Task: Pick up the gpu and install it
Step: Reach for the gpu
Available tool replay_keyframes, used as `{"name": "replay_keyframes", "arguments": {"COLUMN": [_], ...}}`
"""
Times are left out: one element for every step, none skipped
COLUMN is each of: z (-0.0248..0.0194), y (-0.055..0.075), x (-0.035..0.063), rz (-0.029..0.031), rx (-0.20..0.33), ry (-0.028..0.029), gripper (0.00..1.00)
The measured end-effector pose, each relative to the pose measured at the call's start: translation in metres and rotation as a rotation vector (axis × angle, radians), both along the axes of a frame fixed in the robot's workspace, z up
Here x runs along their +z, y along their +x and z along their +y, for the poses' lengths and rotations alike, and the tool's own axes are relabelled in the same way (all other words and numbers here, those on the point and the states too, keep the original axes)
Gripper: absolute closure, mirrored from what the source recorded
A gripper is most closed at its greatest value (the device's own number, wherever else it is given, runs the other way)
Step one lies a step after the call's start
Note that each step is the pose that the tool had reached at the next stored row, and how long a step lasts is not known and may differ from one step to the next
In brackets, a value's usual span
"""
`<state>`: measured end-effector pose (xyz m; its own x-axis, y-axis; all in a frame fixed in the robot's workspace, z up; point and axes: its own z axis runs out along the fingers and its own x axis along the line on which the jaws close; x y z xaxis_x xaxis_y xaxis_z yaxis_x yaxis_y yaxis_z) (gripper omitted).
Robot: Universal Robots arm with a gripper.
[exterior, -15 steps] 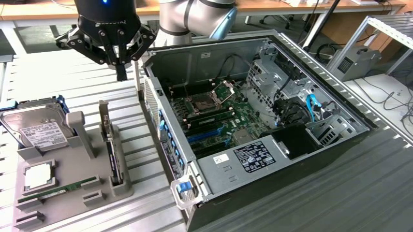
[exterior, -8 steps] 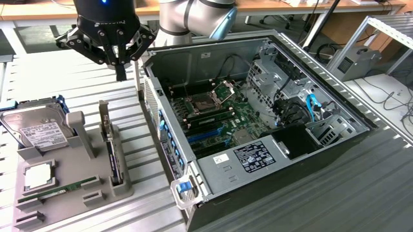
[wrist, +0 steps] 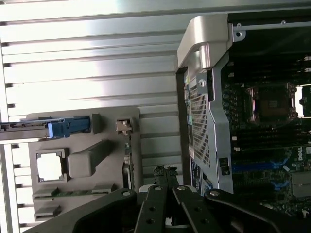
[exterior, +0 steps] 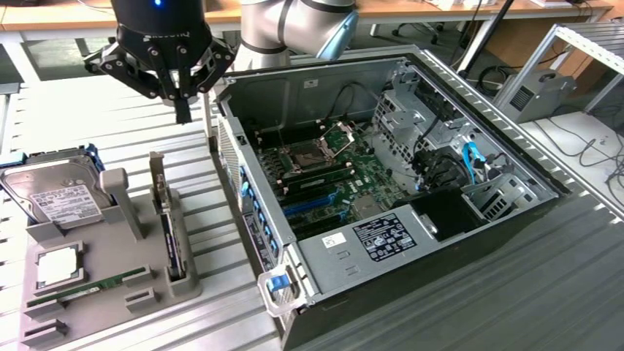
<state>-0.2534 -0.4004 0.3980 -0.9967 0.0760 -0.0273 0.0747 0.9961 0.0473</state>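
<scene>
The gpu [exterior: 172, 223] stands on its long edge in a slot of the grey parts holder [exterior: 107, 307], its silver end bracket [exterior: 158, 172] pointing up at the far end. In the wrist view the gpu [wrist: 128, 162] shows as a thin edge with its bracket [wrist: 123, 126] at one end. My gripper [exterior: 183, 111] hangs above the ridged table, beyond the gpu's bracket end and beside the case's corner. It is shut, fingertips pressed together with nothing between them. The wrist view shows the same shut gripper [wrist: 165, 171] with the holder to its left.
An open PC case [exterior: 390, 183] lies at the exterior view's right, its motherboard [exterior: 322, 175] exposed. The holder also carries a hard drive [exterior: 58, 196], a CPU [exterior: 58, 265] and a green RAM stick [exterior: 86, 288]. Ridged metal table [exterior: 78, 117] surrounds them.
</scene>
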Motion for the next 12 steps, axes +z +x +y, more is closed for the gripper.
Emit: {"name": "replay_keyframes", "arguments": {"z": [-0.0003,-0.0006,-0.0009,-0.001,-0.0035,-0.0057,-0.0059,-0.006,-0.0062,-0.0064,-0.0092,-0.0116], "y": [0.0,0.0,0.0,0.0,0.0,0.0,0.0,0.0,0.0,0.0,0.0,0.0], "x": [0.0,0.0,0.0,0.0,-0.0002,-0.0002,-0.0003,-0.0003,-0.0003,-0.0003,-0.0004,-0.0004], "rz": [0.0,0.0,0.0,0.0,0.0,0.0001,0.0,0.0,0.0,0.0,0.0,0.0], "rx": [0.0,0.0,0.0,0.0,0.0,0.0,0.0,0.0,0.0,0.0,0.0,0.0], "ry": [0.0,0.0001,0.0,0.0,0.0,0.0,0.0,0.0,0.0,0.0001,0.0,-0.0001], "gripper": [0.89,0.89,0.89,0.89,0.89,0.89,0.89,0.89,0.89,0.89,0.89,0.89]}}
